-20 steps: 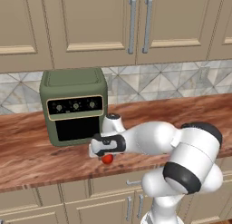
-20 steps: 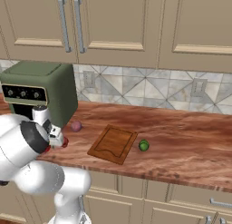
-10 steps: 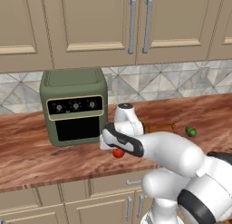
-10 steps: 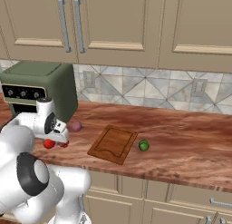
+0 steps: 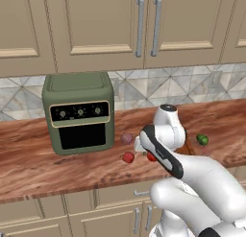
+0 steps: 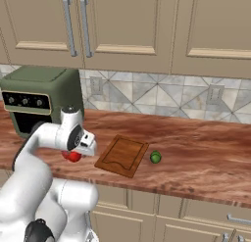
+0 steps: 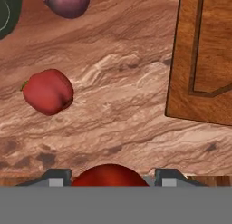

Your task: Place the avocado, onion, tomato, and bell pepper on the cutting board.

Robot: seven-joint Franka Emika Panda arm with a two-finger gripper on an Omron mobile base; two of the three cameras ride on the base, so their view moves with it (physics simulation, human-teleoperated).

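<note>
I'm looking down through the hand view and the gripper [image 7: 108, 175] is pinching the tomato [image 7: 110, 175], its smooth orange-red top bulging up between the two finger tips at the bottom centre of the frame. The countertop [image 7: 118, 119] is passing under it. At the left of that view the bell pepper [image 7: 47, 91] is lying on the counter, lumpy and deep red, and at the top left the onion [image 7: 66, 2] is peeking in, partly cut off by the edge. The cutting board [image 7: 204, 60] is filling the upper right, its groove showing, and nothing is sitting on the part I can see.

In the left base view the tomato [image 5: 151, 157] is showing just under the hand at centre, the bell pepper [image 5: 128, 157] lying just to its left, the onion [image 5: 126, 138] sitting above that, near the green oven [image 5: 79, 113]. The avocado [image 5: 202, 139] is resting at the right of the frame, on the counter.

In the right base view the board [image 6: 122, 155] is lying at centre, bare, with the avocado [image 6: 155, 157] just beside its right edge.
</note>
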